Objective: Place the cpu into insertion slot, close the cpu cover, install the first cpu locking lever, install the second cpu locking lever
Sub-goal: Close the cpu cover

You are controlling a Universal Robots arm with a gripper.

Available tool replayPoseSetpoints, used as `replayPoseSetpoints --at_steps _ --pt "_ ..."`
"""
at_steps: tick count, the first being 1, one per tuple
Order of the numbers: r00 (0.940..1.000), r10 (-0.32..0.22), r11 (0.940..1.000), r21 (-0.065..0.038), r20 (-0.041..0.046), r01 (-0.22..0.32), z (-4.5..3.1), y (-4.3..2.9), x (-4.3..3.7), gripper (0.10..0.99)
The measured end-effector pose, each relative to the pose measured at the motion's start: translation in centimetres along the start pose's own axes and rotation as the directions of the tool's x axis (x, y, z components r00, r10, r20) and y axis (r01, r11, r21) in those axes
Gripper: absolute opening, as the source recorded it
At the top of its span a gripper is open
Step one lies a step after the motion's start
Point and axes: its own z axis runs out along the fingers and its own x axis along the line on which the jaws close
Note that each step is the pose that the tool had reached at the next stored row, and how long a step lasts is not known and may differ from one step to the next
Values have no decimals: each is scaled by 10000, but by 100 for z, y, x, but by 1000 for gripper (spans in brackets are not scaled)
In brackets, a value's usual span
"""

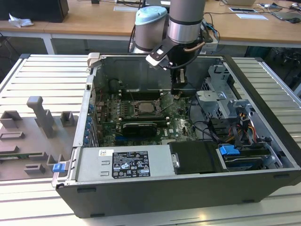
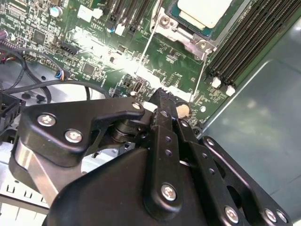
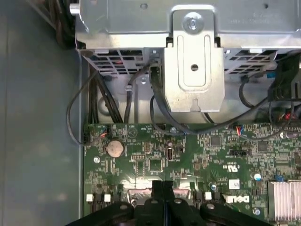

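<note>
The cpu (image 1: 145,107) (image 2: 202,9) lies pale and flat in the insertion slot (image 1: 135,112) on the green board. The silver cpu cover (image 2: 184,36) seems to lie down around it. Two thin wire locking levers (image 2: 146,52) (image 2: 201,75) run from the socket toward my fingertips. One lever (image 1: 165,100) stands slanted up beside the socket. My gripper (image 1: 178,95) (image 2: 162,96) (image 3: 164,186) hangs inside the case, on the exterior view's right of the socket, its black fingers pressed together. Its tip is right at that lever's free end; I cannot tell whether they touch.
Long black memory slots (image 2: 240,42) flank the socket. A metal drive cage (image 3: 193,70) (image 1: 216,94) and cable bundles (image 1: 244,127) crowd the exterior view's right. A black graphics card (image 1: 138,128) and the power supply (image 1: 127,162) sit nearer. A coin battery (image 3: 115,149) is on the board.
</note>
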Motion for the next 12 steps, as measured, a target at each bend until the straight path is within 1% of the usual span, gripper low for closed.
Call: replayPoseSetpoints --at_steps 4,8,10,12 --pt "10000 0 10000 -1 -1 0 4 36 0 106" --pt "10000 0 10000 0 0 0 22 121 2 106" --pt "10000 -1 10000 1 2 1 72 145 2 106" --pt "10000 -1 10000 2 2 1 110 149 2 106"
